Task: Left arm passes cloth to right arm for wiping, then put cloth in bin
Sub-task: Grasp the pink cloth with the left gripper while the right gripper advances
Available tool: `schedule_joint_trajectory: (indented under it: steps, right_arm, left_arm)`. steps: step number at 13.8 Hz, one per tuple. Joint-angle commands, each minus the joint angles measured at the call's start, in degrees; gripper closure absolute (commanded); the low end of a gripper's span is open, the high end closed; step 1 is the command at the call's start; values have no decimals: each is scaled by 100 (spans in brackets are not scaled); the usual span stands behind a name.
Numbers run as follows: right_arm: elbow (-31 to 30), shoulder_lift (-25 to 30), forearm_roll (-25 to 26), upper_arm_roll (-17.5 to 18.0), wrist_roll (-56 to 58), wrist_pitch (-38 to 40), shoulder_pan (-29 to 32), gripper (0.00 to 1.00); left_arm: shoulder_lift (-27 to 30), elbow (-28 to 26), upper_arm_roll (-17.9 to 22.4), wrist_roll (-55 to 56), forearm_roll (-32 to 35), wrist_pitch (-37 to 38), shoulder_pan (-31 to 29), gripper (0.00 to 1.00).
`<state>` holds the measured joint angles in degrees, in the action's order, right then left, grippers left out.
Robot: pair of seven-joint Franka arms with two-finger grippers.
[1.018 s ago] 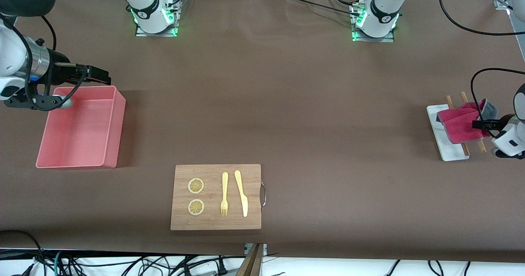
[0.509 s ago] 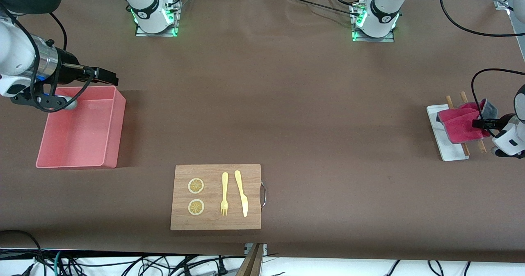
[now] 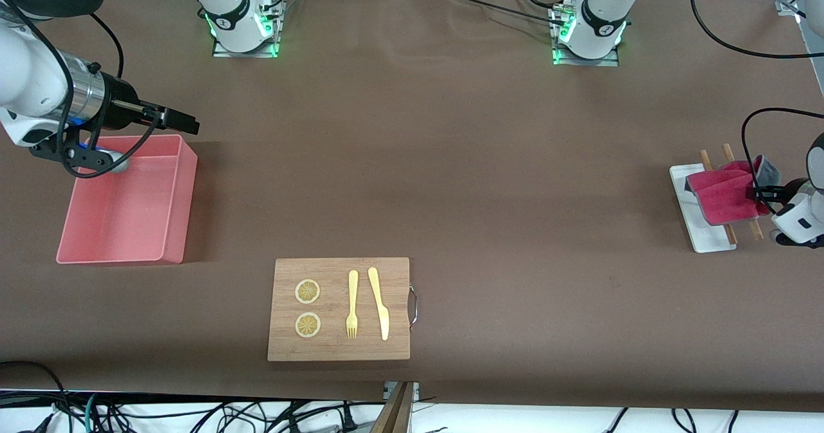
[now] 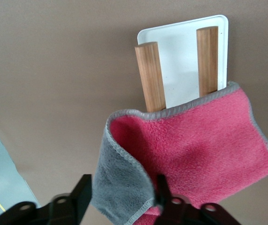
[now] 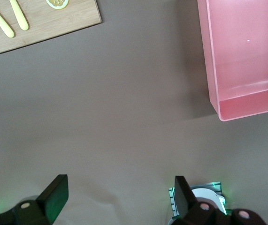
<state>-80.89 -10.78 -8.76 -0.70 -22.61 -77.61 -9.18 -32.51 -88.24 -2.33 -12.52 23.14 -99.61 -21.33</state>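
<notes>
The crimson-pink cloth [image 3: 724, 195] lies draped over two wooden sticks on a small white tray at the left arm's end of the table, with one grey corner folded up. My left gripper [image 3: 761, 193] is down at that corner. In the left wrist view its open fingers [image 4: 83, 190] stand on either side of the grey fold of the cloth [image 4: 204, 140], one touching it, the other just clear. My right gripper [image 3: 190, 123] is open and empty in the air by the corner of the salmon-pink bin [image 3: 187, 182]. The bin's wall also shows in the right wrist view [image 5: 209, 70].
A wooden cutting board [image 3: 338, 309] with two lemon slices [image 3: 308, 291], a yellow fork [image 3: 352, 304] and a yellow knife [image 3: 380, 304] lies near the front edge. The white tray [image 3: 698, 227] and its wooden sticks [image 4: 150, 75] sit under the cloth.
My right gripper has moved from over the bin's rim toward the middle of the table. My left gripper has edged slightly along the cloth; the cloth has stayed put.
</notes>
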Motion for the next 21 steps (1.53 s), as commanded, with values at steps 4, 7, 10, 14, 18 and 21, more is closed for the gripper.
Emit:
schedule_joint_trajectory:
  steps: [4, 7, 10, 14, 18, 21]
  right_arm:
    - [-14, 41, -109, -1, -103, 1, 4, 0]
    - [-14, 41, -109, -1, -103, 1, 4, 0]
    - [-14, 32, -109, -1, -94, 9, 4, 0]
    - [-14, 41, -109, -1, -103, 1, 4, 0]
    - [-14, 32, -109, -1, -121, 1, -5, 0]
    - [-5, 15, -328, -1, -471, -69, 4, 0]
  left_arm:
    - [-53, 79, 4, -198, -117, 12, -47, 74]
    - [-36, 97, -13, -198, -125, 12, -38, 100]
    - [-1, 106, -31, -190, -125, 29, -3, 100]
    - [385, 263, -284, -146, -152, 291, 181, 100]
    - [483, 1342, -1022, -76, -240, 1495, 260, 100]
    - [570, 1792, -1672, 703, -545, 2102, 410, 100]
